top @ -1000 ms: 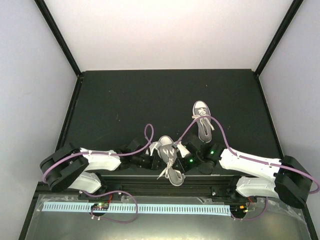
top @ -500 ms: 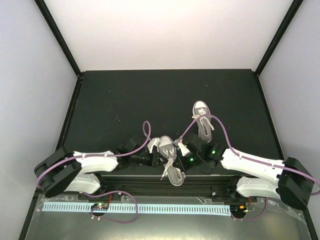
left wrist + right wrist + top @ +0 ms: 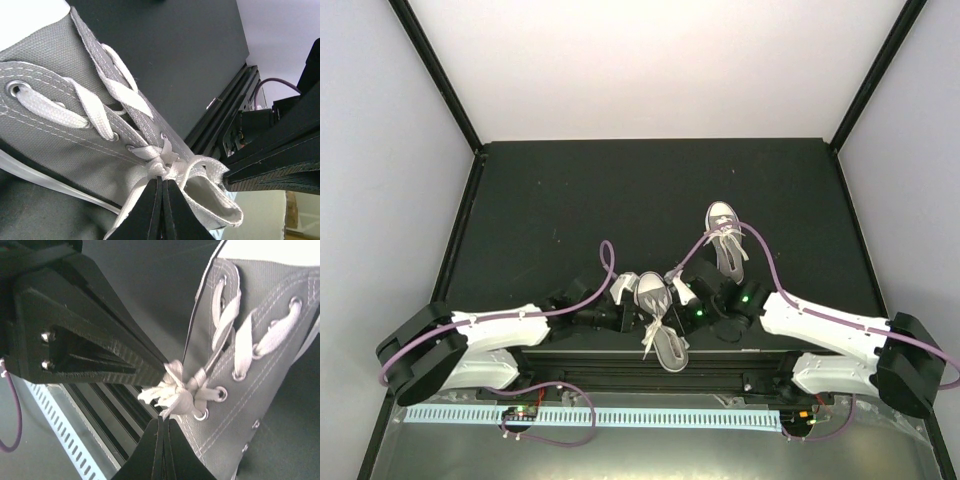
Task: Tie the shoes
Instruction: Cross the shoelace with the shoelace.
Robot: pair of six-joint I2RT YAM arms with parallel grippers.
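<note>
The near grey shoe [image 3: 658, 322] lies at the table's front edge, toe cap away from the bases. The second shoe [image 3: 723, 238] lies farther back on the right, its laces loose. My left gripper [image 3: 628, 314] is at the near shoe's left side. In the left wrist view it [image 3: 162, 181] is shut, its tips pinching the white lace at the knot [image 3: 161, 161], with a lace loop [image 3: 215, 192] beside it. My right gripper [image 3: 682, 303] is at the shoe's right side. In the right wrist view it [image 3: 162, 421] is shut on the frayed lace bundle [image 3: 172, 392] by the top eyelets.
The black table mat [image 3: 570, 210] is bounded by black frame posts and pale walls. A slotted metal rail [image 3: 650, 372] runs along the front edge. A purple cable [image 3: 760, 255] arches over the second shoe.
The left gripper has drawn slightly to the left at the near shoe's knot, and the loose lace below it hangs about as long as before. The left arm's elbow has swung down and left.
</note>
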